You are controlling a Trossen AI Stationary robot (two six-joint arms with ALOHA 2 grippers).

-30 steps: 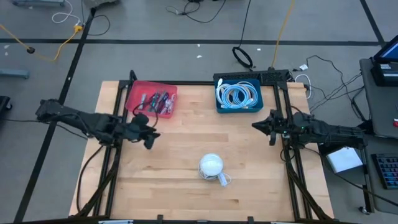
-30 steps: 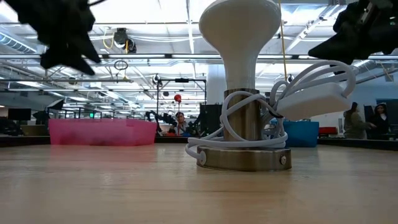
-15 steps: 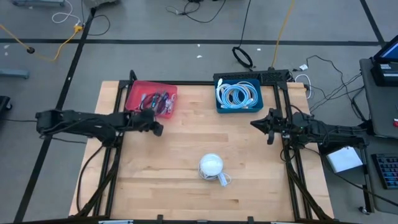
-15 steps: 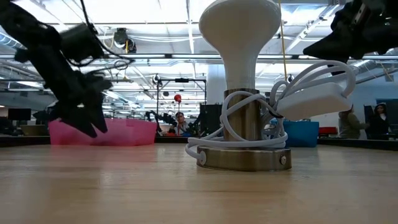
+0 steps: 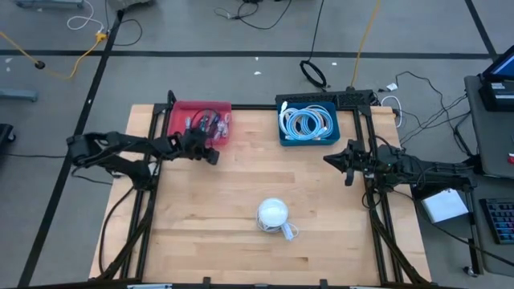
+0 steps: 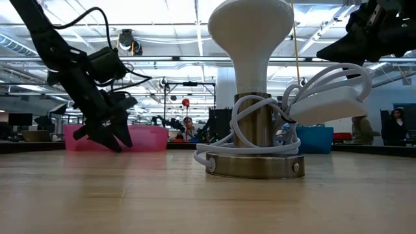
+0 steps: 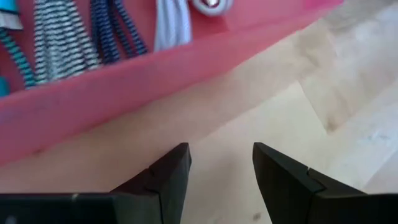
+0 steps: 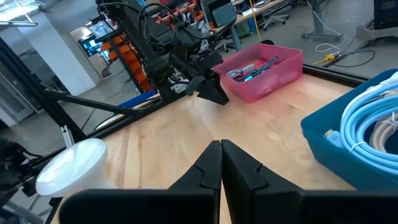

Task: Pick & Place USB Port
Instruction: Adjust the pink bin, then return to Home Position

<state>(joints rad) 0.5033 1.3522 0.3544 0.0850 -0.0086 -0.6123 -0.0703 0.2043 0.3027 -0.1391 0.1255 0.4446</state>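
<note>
A red bin (image 5: 197, 124) at the table's far left holds several thin cables (image 5: 205, 126). The left wrist view shows them as striped, blue and white cords (image 7: 62, 37) behind the bin's wall (image 7: 124, 81). My left gripper (image 5: 210, 155) is open and low over the table, just in front of the bin's near right corner (image 7: 221, 162). It touches nothing. My right gripper (image 5: 347, 164) is shut and waits raised at the table's right side (image 8: 221, 158).
A white lamp (image 5: 273, 214) on a metal base, its white cord wrapped round it, stands near the table's middle front (image 6: 255, 84). A blue bin (image 5: 307, 120) with coiled light-blue cables sits at the far right. Bare wood lies between the bins and the lamp.
My left gripper has moved toward the table's far edge and a little right, up to the red bin's near right corner. It has also come down close to the table top. The right arm has kept still.
</note>
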